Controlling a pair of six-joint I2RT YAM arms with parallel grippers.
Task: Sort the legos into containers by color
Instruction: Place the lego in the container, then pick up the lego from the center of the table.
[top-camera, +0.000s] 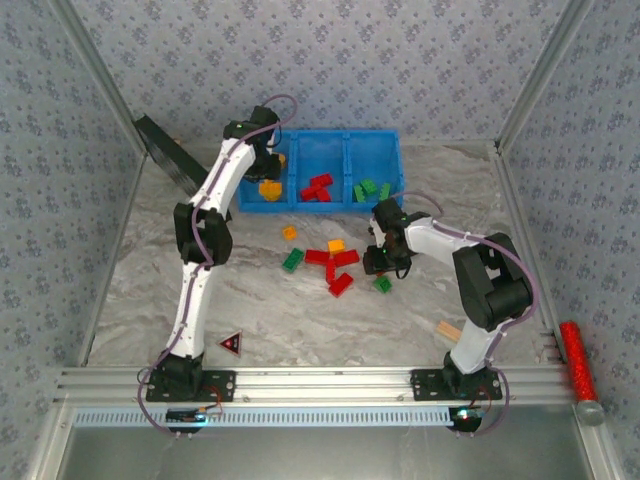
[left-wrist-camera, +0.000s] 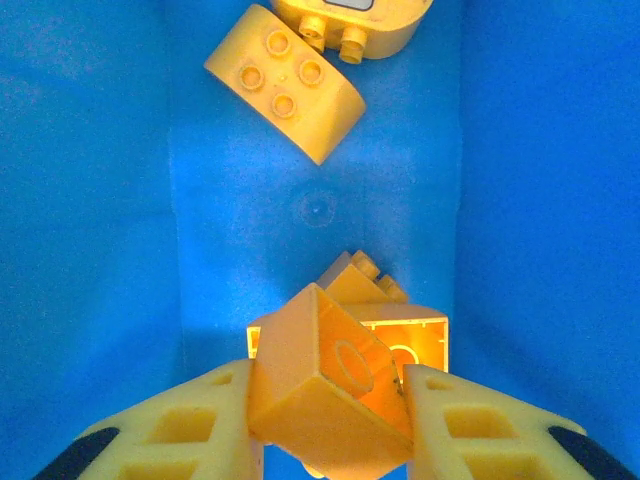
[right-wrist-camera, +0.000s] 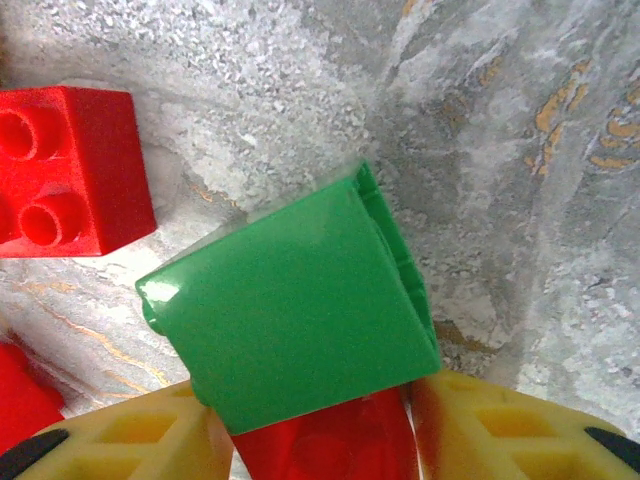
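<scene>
My left tool (left-wrist-camera: 328, 400) is clamped on an orange brick (left-wrist-camera: 312, 365) above other orange bricks (left-wrist-camera: 285, 85) in the left compartment of the blue bin (left-wrist-camera: 530, 200), while my right tool (right-wrist-camera: 320, 425) straddles a green brick (right-wrist-camera: 290, 320) on the counter (right-wrist-camera: 500, 150), red bricks (right-wrist-camera: 65, 170) crowding it, and I cannot tell whether it grips.

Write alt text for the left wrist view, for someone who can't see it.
An orange-yellow brick is clamped, tilted, between the yellow jaws of the left gripper inside a blue bin compartment. Behind it sit more orange-yellow bricks; a curved brick and a rounded piece lie at the far end.
</scene>
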